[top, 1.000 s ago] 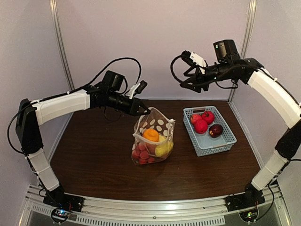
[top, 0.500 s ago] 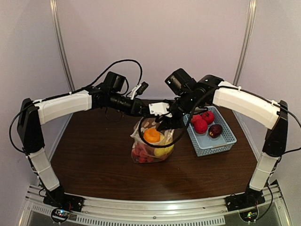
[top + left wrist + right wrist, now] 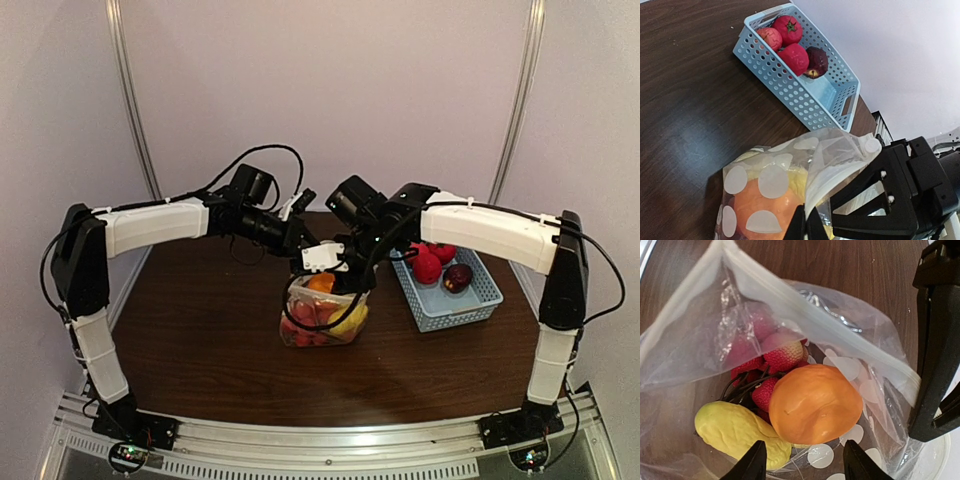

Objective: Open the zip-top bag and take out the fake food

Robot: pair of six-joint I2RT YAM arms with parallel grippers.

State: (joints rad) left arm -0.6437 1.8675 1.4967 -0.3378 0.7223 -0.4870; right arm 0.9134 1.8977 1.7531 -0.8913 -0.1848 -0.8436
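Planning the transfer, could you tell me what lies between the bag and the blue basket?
Only bare table between bag and basket, shown in the left wrist view.

dark brown wood-grain table (image 3: 200, 340), faintly glossy, with soft light patches. behind and to both sides, plain pale lilac-grey walls (image 3: 400, 90), matte and evenly lit. two slim metal posts (image 3: 134, 100) leaning up the back corners. ribbed aluminium rail (image 3: 330, 438) along the near edge of the table.

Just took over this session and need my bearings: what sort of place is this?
Probably a lab test booth, not a kitchen: plain panel walls, metal mounting rail, fake food in a zip-top bag and basket.
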